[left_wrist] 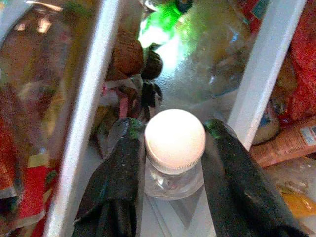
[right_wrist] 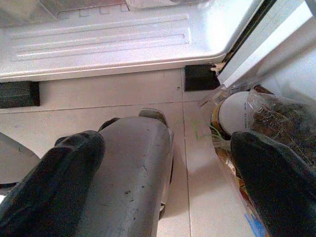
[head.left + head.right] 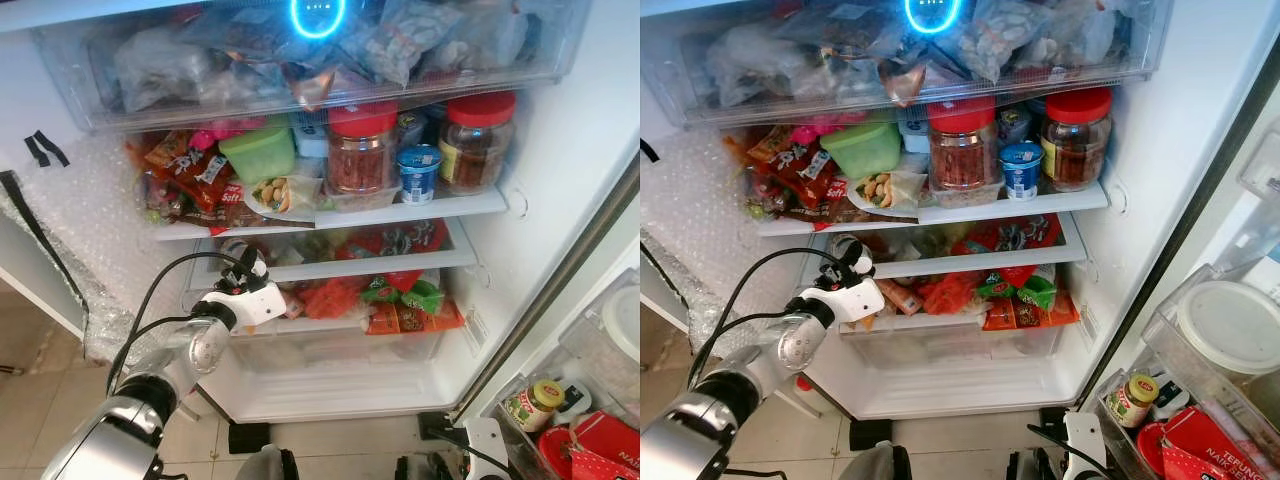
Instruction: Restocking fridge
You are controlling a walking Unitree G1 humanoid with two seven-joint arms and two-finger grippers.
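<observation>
Open fridge straight ahead, crammed full: bags in the top drawer (image 3: 300, 60), two red-lidded jars (image 3: 362, 150) and a green tub (image 3: 258, 152) on the upper shelf (image 3: 400, 212), snack packets on the shelves below, and door bins on the right holding a small yellow-capped jar (image 3: 530, 405). So the left gripper (image 1: 170, 148) is reaching into the left end of the middle shelf (image 3: 330, 268), and from the left wrist view its two black fingers (image 1: 118, 187) sit either side of a small clear bottle (image 1: 174, 148) with a white cap, pressed up against the neck just under the cap, so I'd call that gripping the bottle. Bottle looks roughly on its side, long axis pointing back up at the wrist camera, resting on or just above the clear shelf, with a bigger greenish bottle (image 1: 207, 64) further in behind it. From the head views you mostly just see the white wrist (image 3: 250, 300) poking in near the shelf edge. The thing that matters next imo: the bottle sits between the fingers already, so placing it just means letting go and backing straight out toward the near side without shifting it. Right gripper (image 2: 168, 163) hangs low by the floor tiles near the fridge base, fingers spread, nothing between them, doing nothing.
</observation>
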